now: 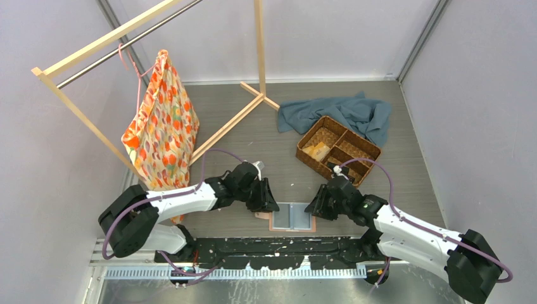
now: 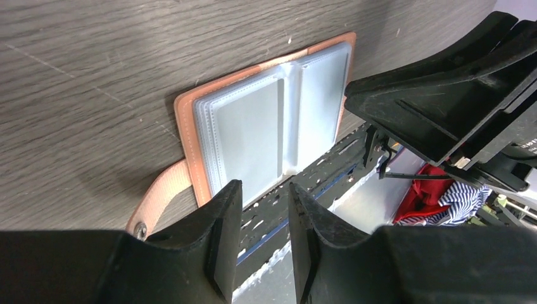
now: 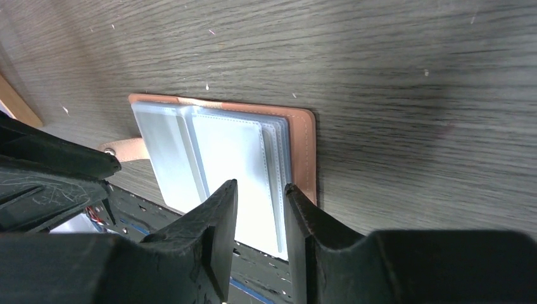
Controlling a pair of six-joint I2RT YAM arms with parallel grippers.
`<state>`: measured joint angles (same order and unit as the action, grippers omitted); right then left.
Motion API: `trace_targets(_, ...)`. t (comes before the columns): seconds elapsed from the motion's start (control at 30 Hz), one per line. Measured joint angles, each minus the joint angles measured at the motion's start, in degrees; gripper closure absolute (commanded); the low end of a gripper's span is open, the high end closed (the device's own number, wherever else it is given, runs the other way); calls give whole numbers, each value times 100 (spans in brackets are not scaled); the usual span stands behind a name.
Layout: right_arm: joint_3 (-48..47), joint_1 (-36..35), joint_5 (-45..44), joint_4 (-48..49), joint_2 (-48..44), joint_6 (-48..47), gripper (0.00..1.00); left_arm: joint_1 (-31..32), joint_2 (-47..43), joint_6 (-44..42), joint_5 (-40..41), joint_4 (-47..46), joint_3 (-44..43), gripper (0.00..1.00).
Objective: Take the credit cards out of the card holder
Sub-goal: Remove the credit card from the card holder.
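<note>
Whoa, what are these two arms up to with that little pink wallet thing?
A robot is working on a pink card holder lying open and flat between its arms. The left end effector and right end effector hover at its sides, both open, holding nothing. Its visible sleeves look empty; what looks like a tan card lies in the woven basket behind.

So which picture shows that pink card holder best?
The left wrist view: the card holder lies open, both sleeve pages and its snap tab plain. The right wrist view shows it too, its near edge behind the fingers. The top view shows it small, between the two arms.
</note>
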<state>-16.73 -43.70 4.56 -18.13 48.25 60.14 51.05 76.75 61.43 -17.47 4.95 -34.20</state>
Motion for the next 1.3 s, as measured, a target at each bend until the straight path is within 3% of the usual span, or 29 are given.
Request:
trace_targets(0.77, 68, -2, -15, 39, 131, 0, 62, 188, 693, 111, -149, -535, 118, 68)
trace_targets(1.1, 59, 26, -142, 66, 164, -22, 62, 669, 844, 61, -391, -83, -654, 68)
trace_targets(1.3, 61, 11, -116, 70, 114, 9, 62, 925, 1132, 103, -564, -723, -1143, 68)
